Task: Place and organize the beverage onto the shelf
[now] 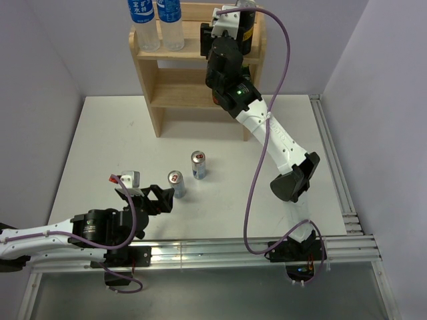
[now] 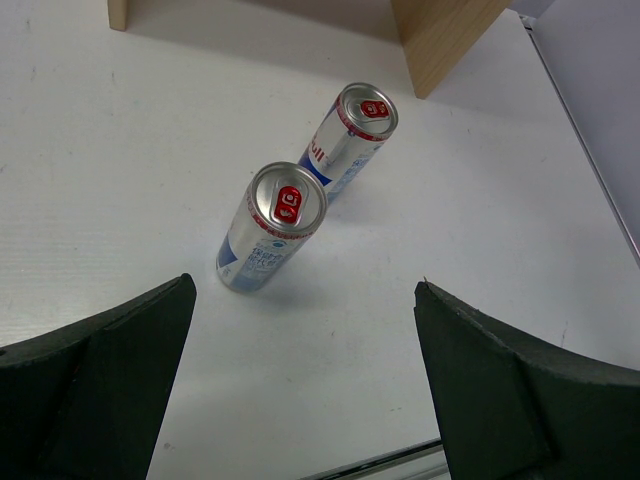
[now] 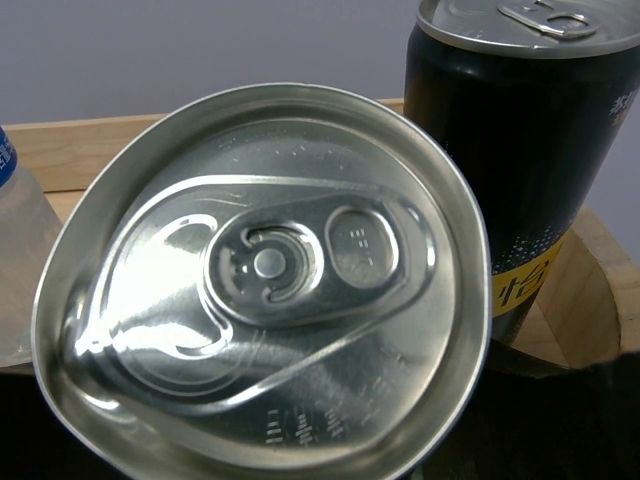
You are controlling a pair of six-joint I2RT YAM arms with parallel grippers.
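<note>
top external view: one water bottle [image 1: 145, 30] and a second water bottle [image 1: 171, 27] stand side by side on the left of the shelf [image 1: 148, 93] top tier. a black-and-gold can [image 1: 248, 33] stands upright at the right end of that tier. in the right wrist view another can [image 3: 270, 270] fills the frame, right next to that black-and-gold one. the right gripper [image 1: 220, 30] is up at that tier, but its fingers are hidden, so honestly can't tell if it's clamping that can or not. the near silver can [image 1: 176, 185] and far silver can [image 1: 199, 165] stand upright on the white table [image 1: 100, 147], close together but apart. the left gripper [image 1: 159, 199] sits low just beside the near one, jaws spread wide, holding nothing.
</note>
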